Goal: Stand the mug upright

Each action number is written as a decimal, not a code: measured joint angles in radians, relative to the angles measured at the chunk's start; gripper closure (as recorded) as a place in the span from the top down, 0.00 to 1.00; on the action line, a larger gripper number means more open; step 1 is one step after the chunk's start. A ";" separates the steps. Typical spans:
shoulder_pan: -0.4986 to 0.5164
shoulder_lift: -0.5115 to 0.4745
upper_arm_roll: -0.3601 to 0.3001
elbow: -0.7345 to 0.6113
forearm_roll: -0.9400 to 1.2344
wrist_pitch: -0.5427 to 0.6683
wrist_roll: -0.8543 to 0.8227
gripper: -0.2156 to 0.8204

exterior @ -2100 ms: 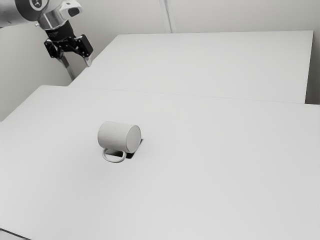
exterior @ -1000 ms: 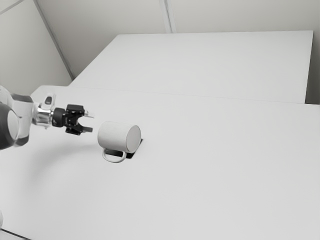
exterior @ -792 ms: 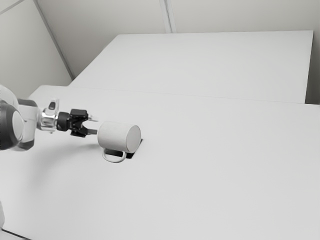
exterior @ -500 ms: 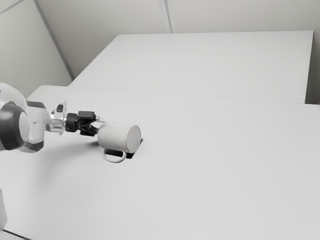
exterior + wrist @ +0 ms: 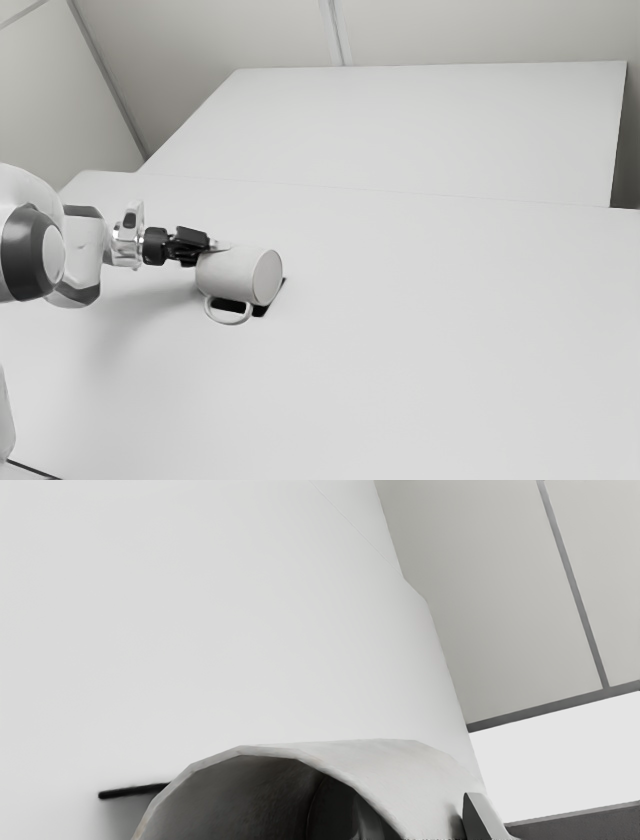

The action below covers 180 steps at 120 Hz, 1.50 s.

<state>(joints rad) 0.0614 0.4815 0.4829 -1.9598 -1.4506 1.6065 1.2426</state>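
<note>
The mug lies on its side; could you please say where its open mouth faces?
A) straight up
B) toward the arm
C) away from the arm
B: the wrist view looks into the mug, whose closed base faces the exterior view's right.

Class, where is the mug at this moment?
In the exterior view, the mug lies on its side on the nearer white table, toward the exterior view's left, with the gripper at its open end.
</note>
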 joint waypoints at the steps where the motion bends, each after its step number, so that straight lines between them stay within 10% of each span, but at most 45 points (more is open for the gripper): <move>1: 0.000 0.000 0.000 0.000 -0.002 -0.001 0.001 0.21; 68: -0.025 -0.035 -0.029 0.182 -0.042 -0.066 0.050 0.06; 127: -0.117 -0.165 -0.208 0.394 1.126 0.239 -0.199 0.06; 180: -0.210 -0.531 -0.273 -0.226 1.460 0.615 -0.732 0.05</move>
<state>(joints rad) -0.1491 -0.0499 0.2097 -2.1858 0.0098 2.2217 0.5111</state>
